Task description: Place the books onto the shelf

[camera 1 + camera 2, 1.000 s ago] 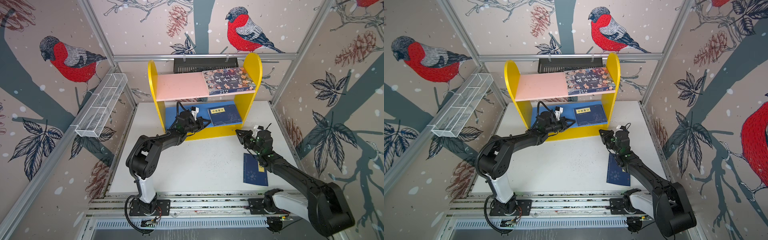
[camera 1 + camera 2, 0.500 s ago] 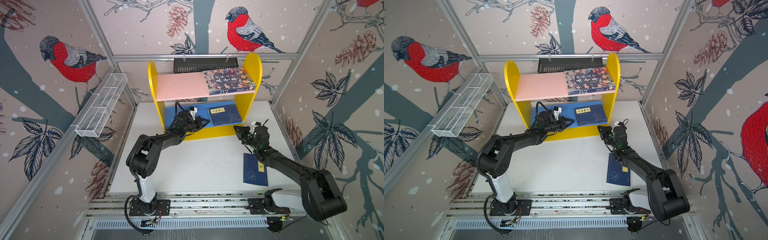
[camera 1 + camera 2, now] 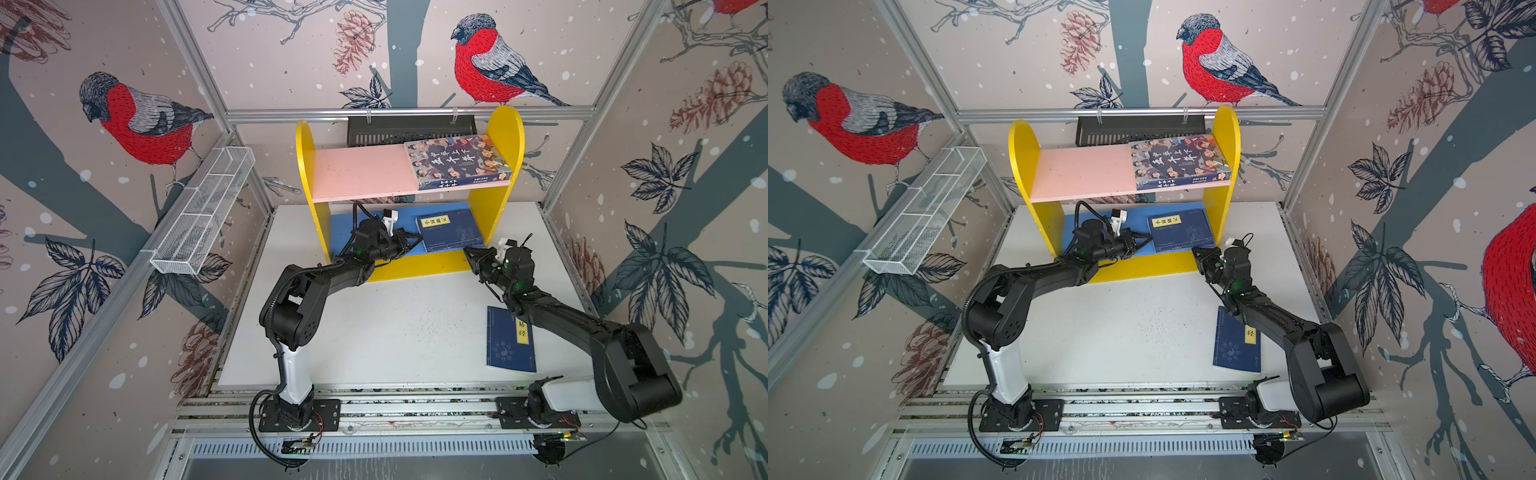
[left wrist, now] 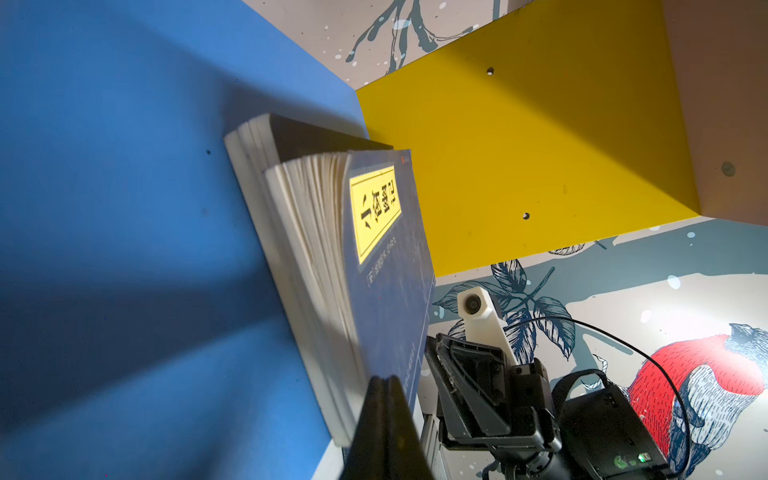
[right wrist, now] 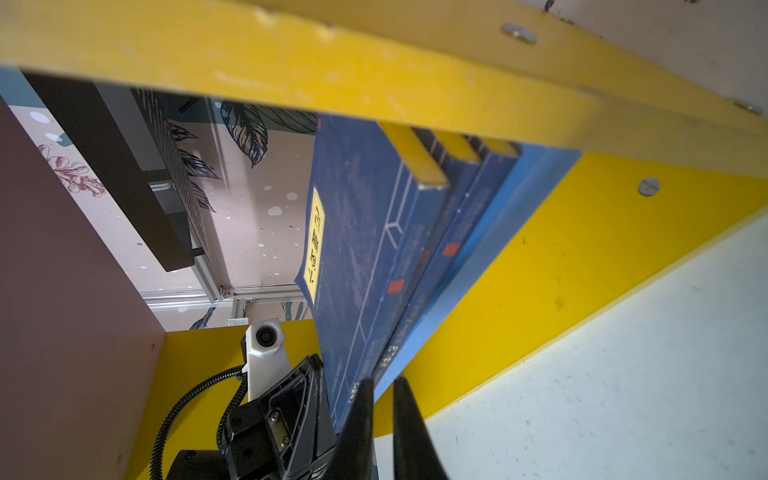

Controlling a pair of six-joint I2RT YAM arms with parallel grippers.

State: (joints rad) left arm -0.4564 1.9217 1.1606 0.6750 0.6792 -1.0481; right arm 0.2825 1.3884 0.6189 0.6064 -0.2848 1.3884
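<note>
The shelf [image 3: 505,137] held the colourful book [image 3: 457,160] flat on the right end of its pink upper board [image 3: 361,172]. On the blue lower board [image 3: 338,228] lay a stack of navy books [image 3: 451,230], seemingly three in the right wrist view, close to the right side panel. A loose navy book [image 3: 509,345] lay on the table [image 3: 395,332] beside the right arm. The left gripper [image 3: 417,241], fingers pressed together, sat at the stack's left edge. The right gripper [image 3: 468,251], fingers nearly together and pinching nothing, sat at its front right corner.
</note>
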